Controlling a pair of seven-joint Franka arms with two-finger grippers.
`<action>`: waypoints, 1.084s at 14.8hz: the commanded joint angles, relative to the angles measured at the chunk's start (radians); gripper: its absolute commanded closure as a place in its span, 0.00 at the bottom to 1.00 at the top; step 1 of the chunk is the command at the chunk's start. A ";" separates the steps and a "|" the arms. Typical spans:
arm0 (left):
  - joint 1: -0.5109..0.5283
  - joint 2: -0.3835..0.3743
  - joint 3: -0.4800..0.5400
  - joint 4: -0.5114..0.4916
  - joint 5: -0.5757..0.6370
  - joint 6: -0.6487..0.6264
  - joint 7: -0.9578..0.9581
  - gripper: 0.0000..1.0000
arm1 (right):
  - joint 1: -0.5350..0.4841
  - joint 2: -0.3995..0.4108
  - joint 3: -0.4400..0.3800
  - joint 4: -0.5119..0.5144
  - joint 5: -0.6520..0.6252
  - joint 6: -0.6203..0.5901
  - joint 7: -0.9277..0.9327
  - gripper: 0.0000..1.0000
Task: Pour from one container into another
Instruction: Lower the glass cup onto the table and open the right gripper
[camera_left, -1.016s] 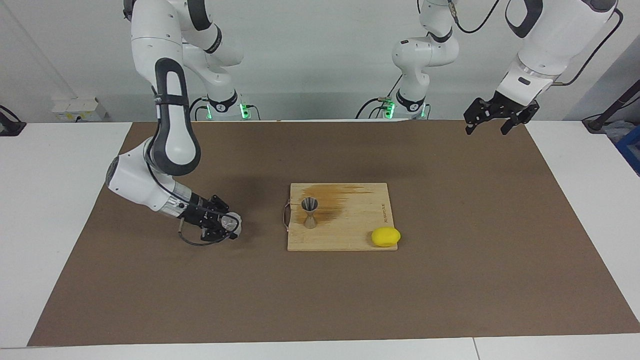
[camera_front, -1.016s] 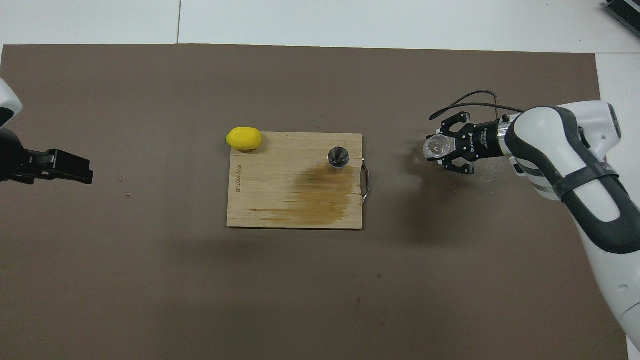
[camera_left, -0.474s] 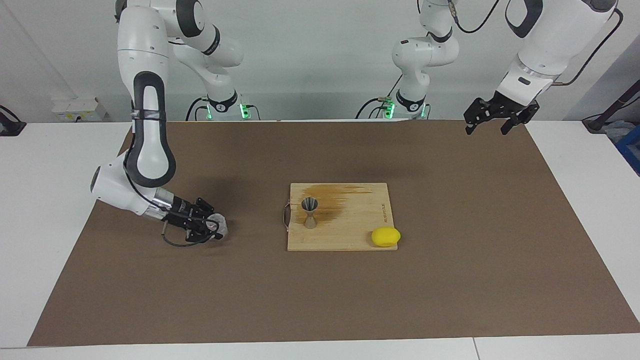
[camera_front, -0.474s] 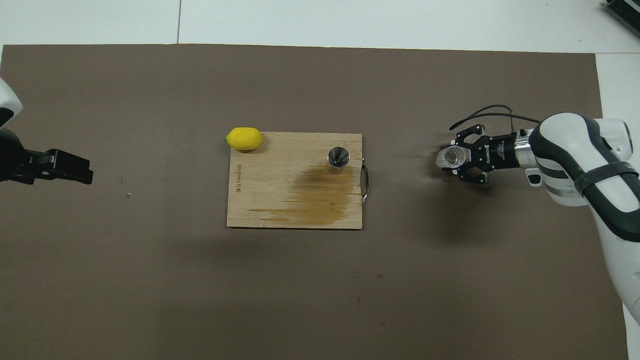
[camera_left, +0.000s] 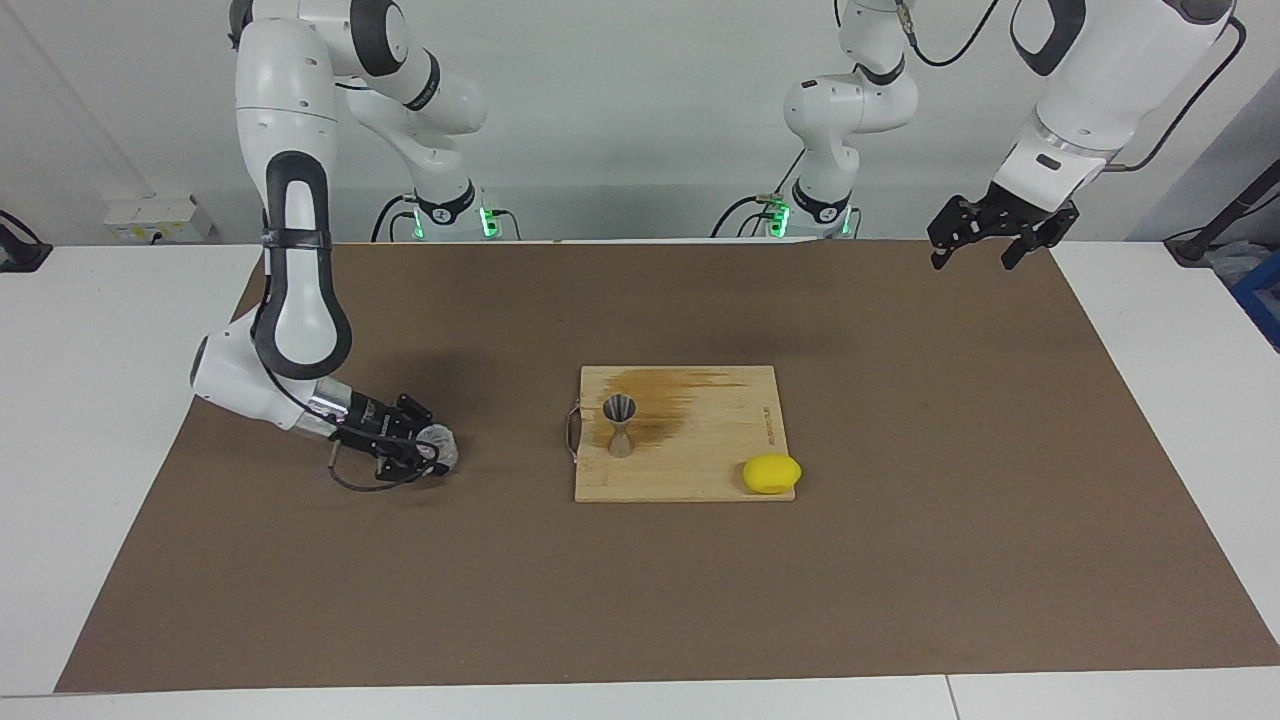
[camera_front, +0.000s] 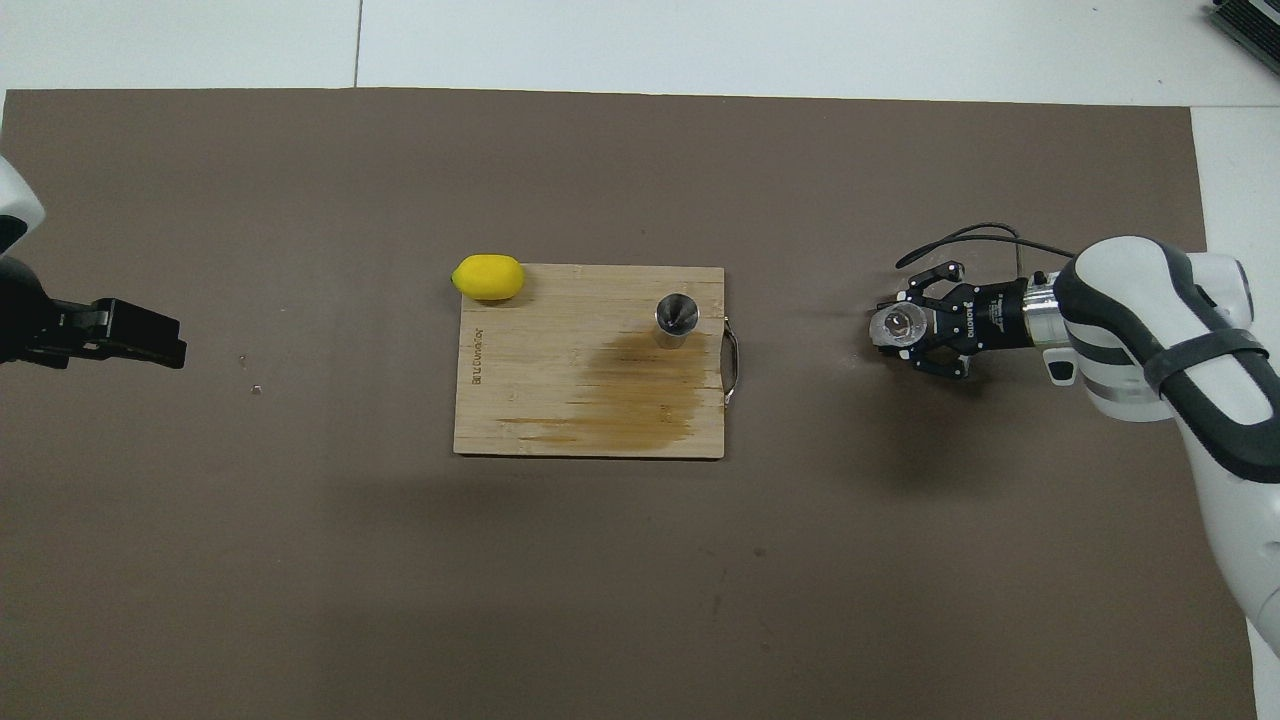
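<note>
1. One camera sits high up across the table and looks back at the two white robot arms, far enough off to see the whole flat brown table mat (camera_left: 900, 560).
2. The other camera hangs high over the robots' end and looks steeply down and forward.
3. Both cameras see the same mat and the pale wooden cutting board (camera_left: 700, 460) (camera_front: 560, 400) in its middle.
4. The two views are half a turn apart.

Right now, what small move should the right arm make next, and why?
Probably open the right end effector and back away: the cup is down at the mat, away from the jigger on the board. The left end effector waits.
</note>
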 joint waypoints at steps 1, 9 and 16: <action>-0.004 -0.031 0.003 -0.034 0.018 0.011 -0.013 0.00 | -0.013 -0.022 0.006 -0.038 0.030 0.013 -0.032 0.61; -0.004 -0.031 0.003 -0.034 0.018 0.011 -0.013 0.00 | -0.010 -0.074 -0.003 -0.046 -0.019 0.064 -0.017 0.00; -0.004 -0.031 0.003 -0.034 0.018 0.011 -0.013 0.00 | -0.001 -0.218 -0.001 -0.063 -0.436 0.055 -0.031 0.00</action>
